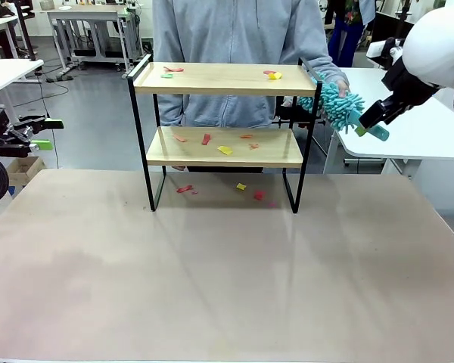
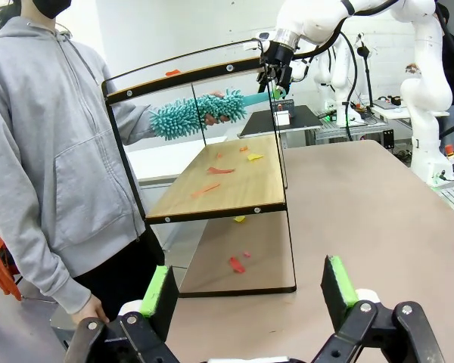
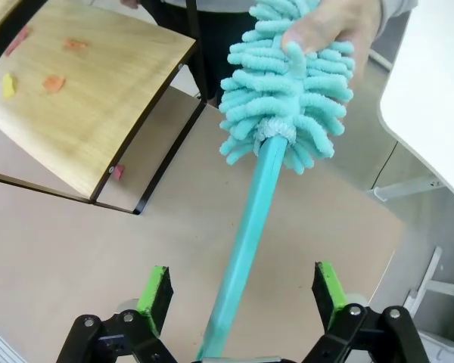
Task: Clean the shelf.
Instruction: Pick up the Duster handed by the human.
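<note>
**Spotter:** How stands your right tool (image 3: 240,271)?

**Operator:** Jaws apart in its wrist view, with a green pad on either side of the handle and neither touching it. I count it as not yet gripping.

**Spotter:** Whose handle?

**Operator:** It belongs to a fluffy teal chenille duster (image 3: 284,98) on a teal plastic stick. Its long axis runs up the frame from between my jaws to the head, which the person's hand (image 3: 329,23) holds at the top edge.

**Spotter:** And the shelf?

**Operator:** The two-tier shelf (image 1: 216,79), a thin black metal frame with light wood boards, stands mid-frame in the front view on the pale desk (image 1: 212,287). That is to picture-left of my right tool, and the duster head is just beside its end rail. Small red, yellow and green scraps (image 1: 225,150) lie on both boards and on the desk beneath.

**Spotter:** Which arm?

**Operator:** The right, I judge, since it is far nearer. My left tool (image 2: 247,266) hangs wide open at the front view's left edge, well apart from the shelf. Any sweep would go toward picture-left along the boards.
</note>
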